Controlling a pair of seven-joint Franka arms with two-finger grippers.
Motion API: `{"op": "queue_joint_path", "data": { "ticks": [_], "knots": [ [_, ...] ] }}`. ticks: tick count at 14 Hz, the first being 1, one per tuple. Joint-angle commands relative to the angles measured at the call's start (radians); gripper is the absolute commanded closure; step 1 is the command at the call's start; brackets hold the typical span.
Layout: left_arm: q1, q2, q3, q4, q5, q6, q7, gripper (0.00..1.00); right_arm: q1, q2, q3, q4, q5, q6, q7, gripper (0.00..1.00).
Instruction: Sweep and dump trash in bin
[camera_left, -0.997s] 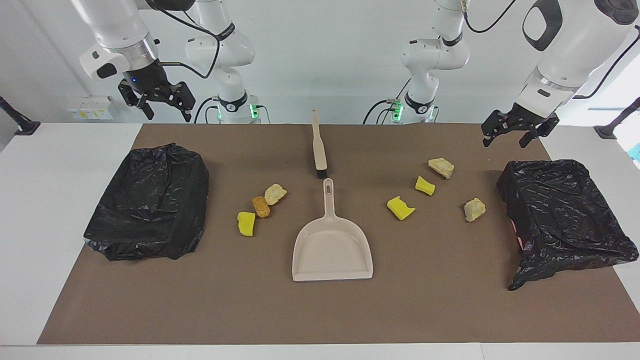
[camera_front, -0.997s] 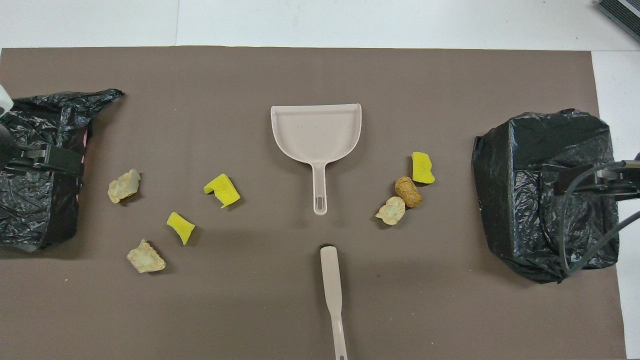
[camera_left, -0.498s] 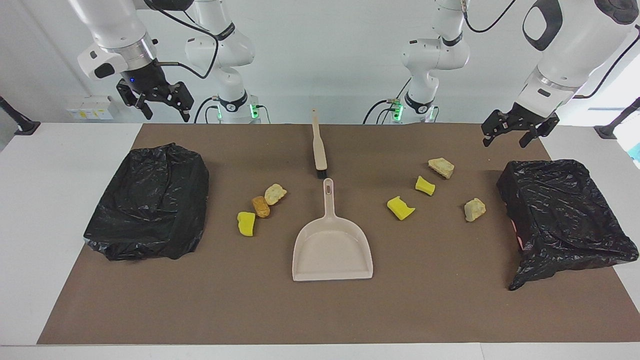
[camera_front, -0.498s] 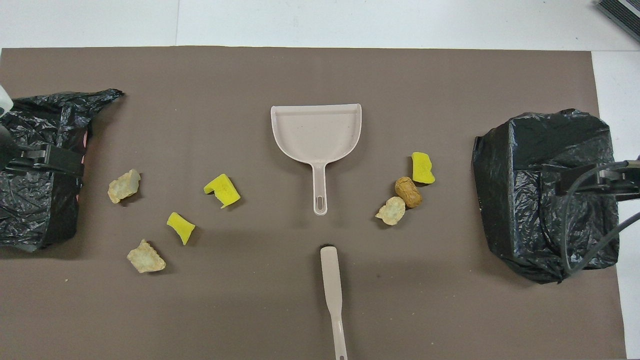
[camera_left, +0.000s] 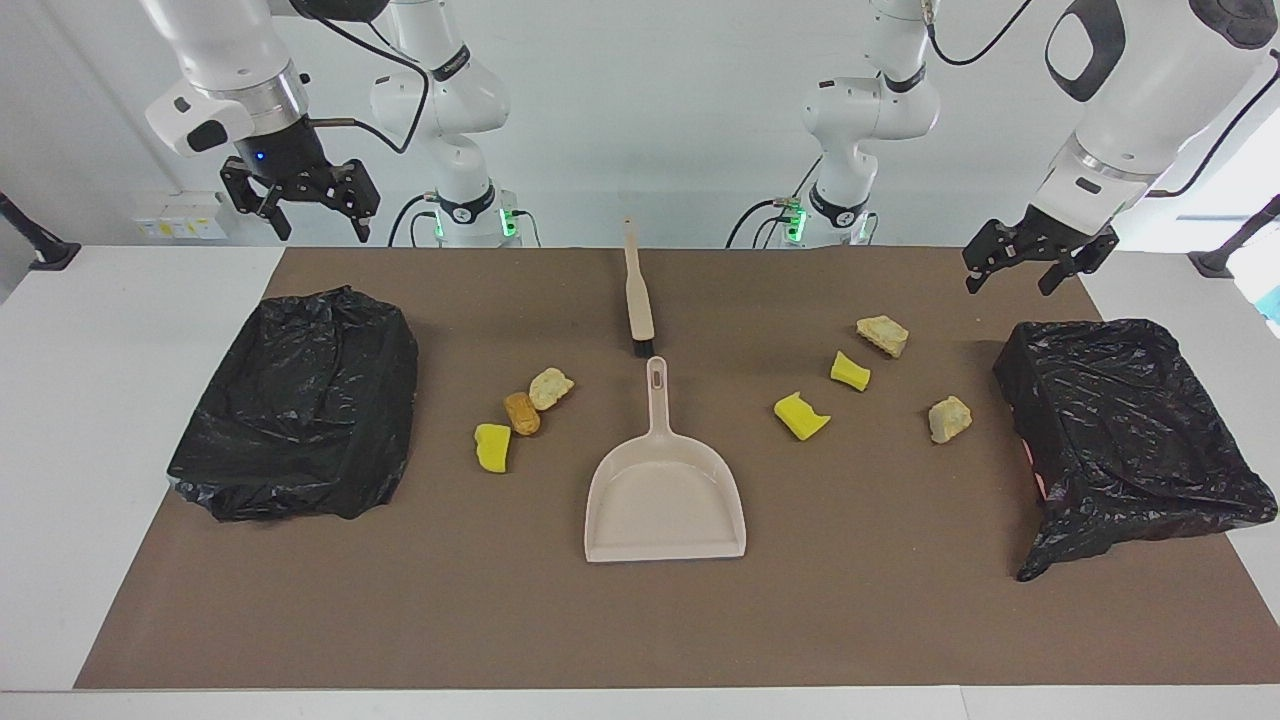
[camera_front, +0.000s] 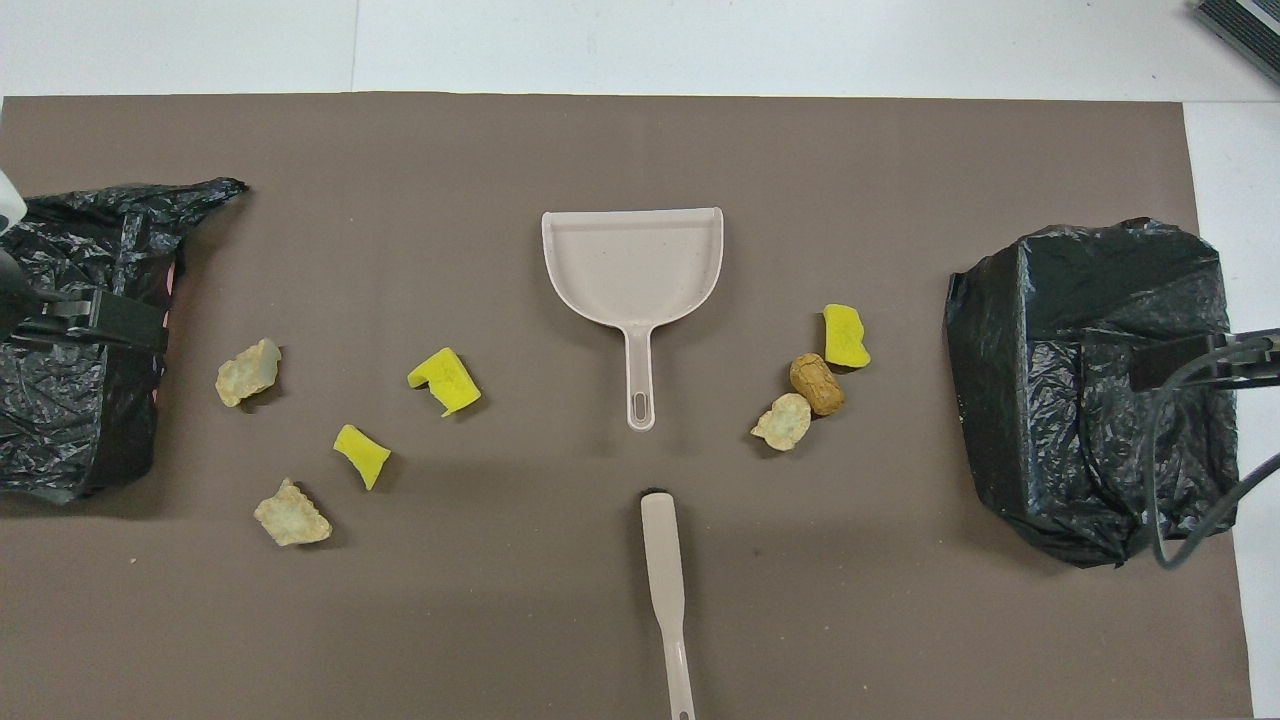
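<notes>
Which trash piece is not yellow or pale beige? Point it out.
The orange-brown chunk, lying between a yellow bit and a beige chunk, toward the right arm's end.

Bare brown mat (camera_left: 880, 600) is lying open around the beige plastic dustpan (camera_left: 665, 500); scattered yellow sponge and beige crumbly trash pieces (camera_left: 801, 415) are flanking it, black bag-lined bins (camera_left: 300, 400) are blocking both ends.

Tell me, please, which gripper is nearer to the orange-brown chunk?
Right. The right gripper hangs open above the bin at its own end, the chunk's end; the left gripper hangs open at the other end.
</notes>
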Motion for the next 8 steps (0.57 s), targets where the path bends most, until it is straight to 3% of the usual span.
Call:
{"op": "queue_joint_path", "data": {
  "ticks": [1, 8],
  "knots": [
    [0.002, -0.028, 0.0, -0.031, 0.018, -0.008, 0.013, 0.0, -0.008, -0.014, 0.003, -0.006, -0.001, 0.001, -0.027, 0.0],
    [0.002, -0.031, 0.0, -0.034, 0.017, -0.008, 0.012, 0.0, -0.012, -0.036, -0.003, -0.026, -0.001, -0.04, -0.035, 0.0]
  ]
}}
